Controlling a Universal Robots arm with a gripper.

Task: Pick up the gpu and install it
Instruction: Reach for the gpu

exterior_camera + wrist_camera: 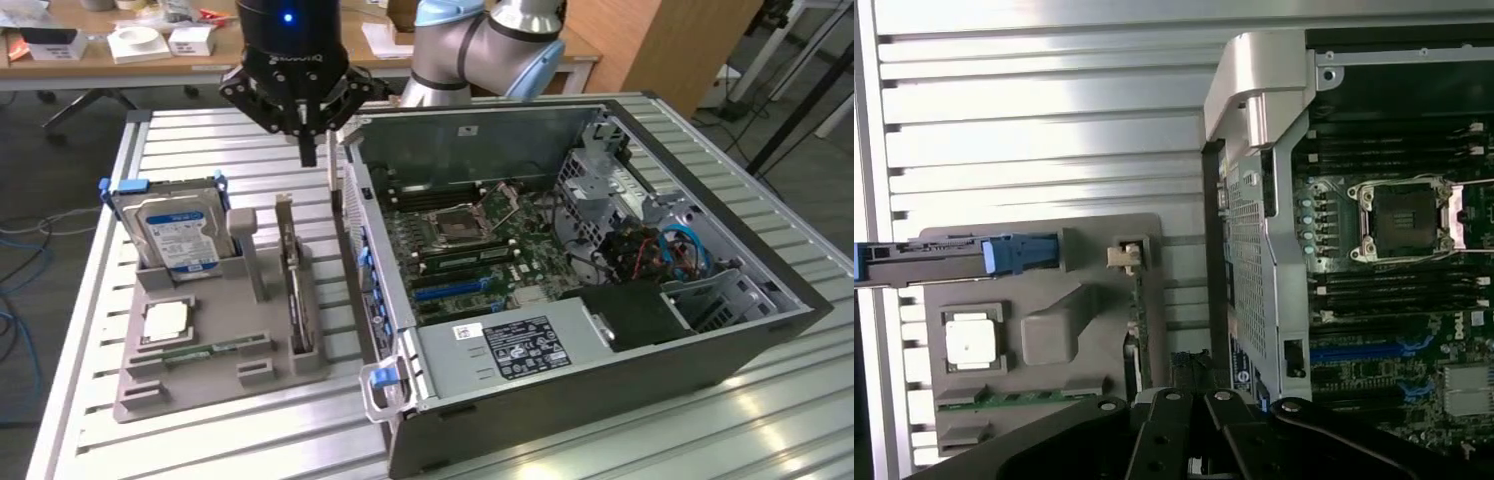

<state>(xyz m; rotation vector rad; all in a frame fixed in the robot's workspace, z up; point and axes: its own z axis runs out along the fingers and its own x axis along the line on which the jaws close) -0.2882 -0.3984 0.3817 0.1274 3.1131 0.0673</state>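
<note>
Clenched, empty claw [308, 150] hovers above the desk [200, 140]; the gpu [299, 300] stands upright in a grey tray [200, 378].

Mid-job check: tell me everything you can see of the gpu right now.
The gpu is a thin, flat, dark card standing upright on its long edge in a slot of the grey holder tray, beside the open computer case. A pale metal bracket caps the end nearer the gripper. The wrist view shows the card edge-on as a narrow line. Only the tray touches it; the shut gripper hangs above, clear of it.
</note>
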